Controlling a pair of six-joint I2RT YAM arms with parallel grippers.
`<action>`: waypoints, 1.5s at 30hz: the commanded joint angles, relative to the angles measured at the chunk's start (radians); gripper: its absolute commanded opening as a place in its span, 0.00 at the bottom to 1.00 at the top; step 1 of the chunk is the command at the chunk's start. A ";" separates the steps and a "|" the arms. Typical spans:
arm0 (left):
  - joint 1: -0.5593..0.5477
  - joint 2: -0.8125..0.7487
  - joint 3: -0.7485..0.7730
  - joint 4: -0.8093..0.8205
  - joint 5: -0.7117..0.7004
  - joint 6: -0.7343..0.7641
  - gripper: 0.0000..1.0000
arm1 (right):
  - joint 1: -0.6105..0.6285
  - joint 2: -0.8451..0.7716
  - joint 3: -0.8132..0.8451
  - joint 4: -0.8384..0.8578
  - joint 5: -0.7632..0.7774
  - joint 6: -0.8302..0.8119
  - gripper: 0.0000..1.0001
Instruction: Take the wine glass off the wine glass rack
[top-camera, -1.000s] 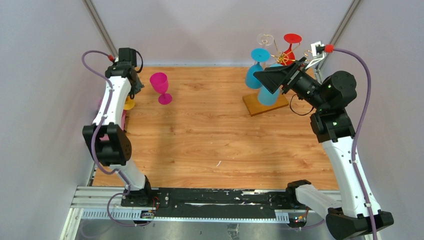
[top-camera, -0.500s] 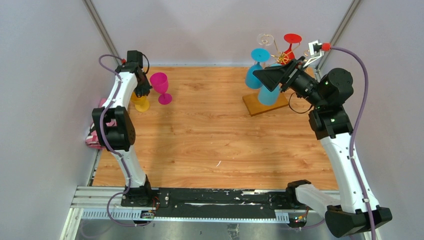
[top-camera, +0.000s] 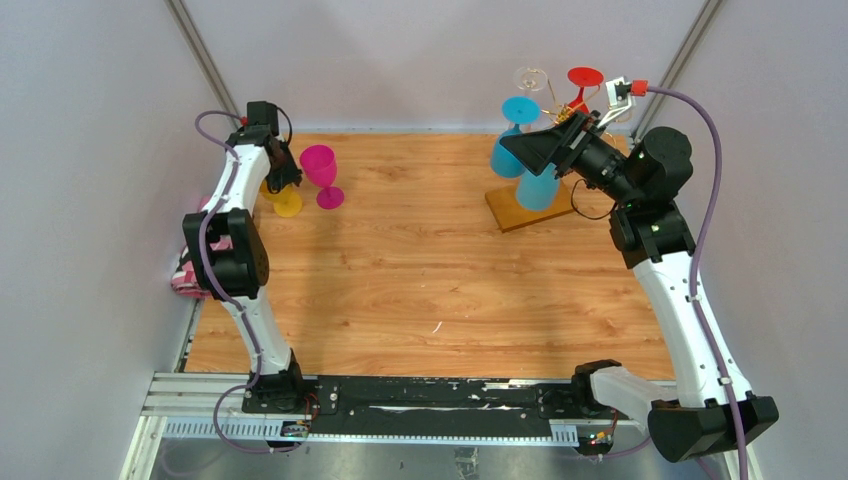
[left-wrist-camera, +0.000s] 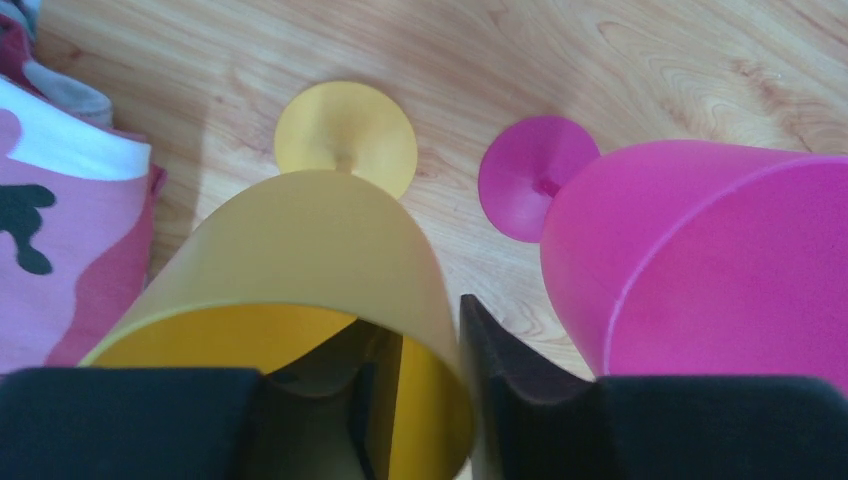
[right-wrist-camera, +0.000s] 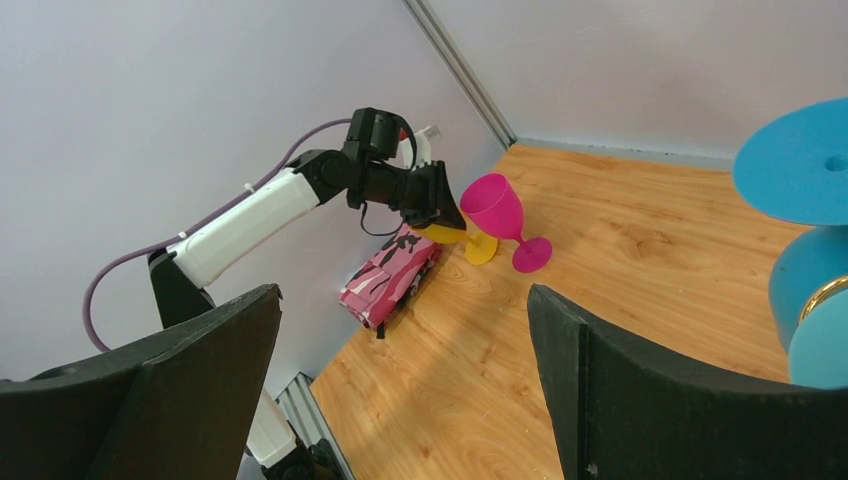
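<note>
The gold wire rack (top-camera: 562, 114) stands on its wooden base (top-camera: 508, 212) at the back right. Two blue wine glasses (top-camera: 508, 158), a red one (top-camera: 583, 80) and a clear one (top-camera: 530, 78) hang upside down on it. My right gripper (top-camera: 522, 150) is wide open and empty in front of the blue glasses; its wrist view (right-wrist-camera: 400, 300) shows a blue glass (right-wrist-camera: 800, 160) at the right edge. My left gripper (top-camera: 283, 178) is opening around the rim of a yellow wine glass (left-wrist-camera: 300, 250), one finger inside the bowl, one outside. The glass stands on the table.
A magenta wine glass (top-camera: 322, 172) stands just right of the yellow one (top-camera: 285, 202), close to my left fingers (left-wrist-camera: 510, 370). A pink camouflage cloth (top-camera: 190, 275) lies at the table's left edge. Walls and metal posts close in the back corners.
My left arm has swung right with the yellow glass, bringing it beside the magenta glass. My right gripper has sunk a little and shifted toward the rack, still open.
</note>
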 joint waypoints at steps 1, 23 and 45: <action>0.009 0.024 0.052 -0.026 0.029 0.020 0.37 | -0.013 -0.005 -0.010 0.061 -0.032 0.033 0.98; -0.007 -0.302 0.158 0.008 0.164 0.024 0.48 | -0.096 -0.021 -0.020 -0.021 0.045 -0.056 0.94; -0.353 -0.793 -0.378 0.699 0.456 -0.109 0.56 | -0.585 0.568 0.459 -0.076 0.025 0.059 0.80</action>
